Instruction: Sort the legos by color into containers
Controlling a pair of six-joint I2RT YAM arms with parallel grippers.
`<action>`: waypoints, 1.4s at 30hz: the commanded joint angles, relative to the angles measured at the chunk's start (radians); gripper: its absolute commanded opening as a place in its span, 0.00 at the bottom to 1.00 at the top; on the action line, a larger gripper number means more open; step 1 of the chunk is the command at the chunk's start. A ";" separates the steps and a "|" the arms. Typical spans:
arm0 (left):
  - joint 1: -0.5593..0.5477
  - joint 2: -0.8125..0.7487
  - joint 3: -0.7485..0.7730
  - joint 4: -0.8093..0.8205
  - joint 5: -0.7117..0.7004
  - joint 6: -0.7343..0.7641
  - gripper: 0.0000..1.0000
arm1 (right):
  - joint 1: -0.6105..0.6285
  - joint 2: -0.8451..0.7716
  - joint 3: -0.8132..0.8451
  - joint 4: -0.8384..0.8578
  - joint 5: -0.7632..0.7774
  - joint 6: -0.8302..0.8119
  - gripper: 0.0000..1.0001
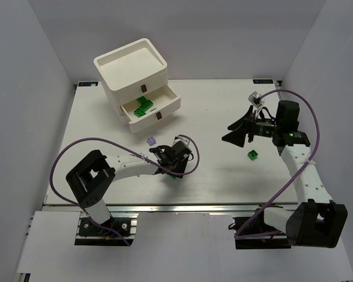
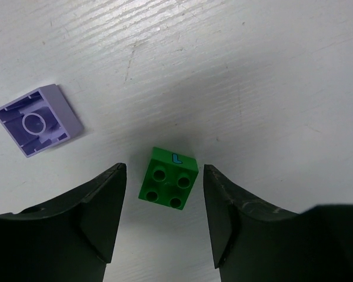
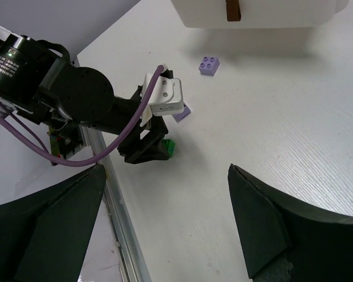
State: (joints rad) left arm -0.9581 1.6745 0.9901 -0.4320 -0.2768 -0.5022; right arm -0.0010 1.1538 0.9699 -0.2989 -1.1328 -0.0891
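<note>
White worktop point(image 1: 223, 106) filled the left wrist view. Low over it, the left fingers point(image 2: 163, 174) stood partly open on both sides of a green brick point(image 2: 168, 178), not touching it. A purple brick point(image 2: 39, 119) lay upside down nearby. The right fingers point(image 3: 166, 173) hung wide open, empty. The open drawer point(image 1: 170, 106) held green bricks point(image 1: 143, 106), but I could not count them.
</note>
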 commanded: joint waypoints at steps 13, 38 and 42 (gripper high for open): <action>-0.005 -0.009 -0.015 0.001 0.007 0.021 0.51 | -0.040 0.012 0.001 -0.006 -0.062 0.003 0.89; 0.260 -0.044 0.600 -0.188 -0.380 0.255 0.00 | -0.039 -0.008 -0.013 -0.006 0.002 -0.017 0.26; 0.344 0.054 0.706 -0.209 -0.386 0.298 0.00 | -0.039 -0.017 -0.017 0.004 0.011 -0.011 0.26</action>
State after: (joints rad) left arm -0.6628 1.6672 1.6329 -0.5797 -0.6151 -0.2672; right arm -0.0437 1.1645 0.9520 -0.3054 -1.1252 -0.0925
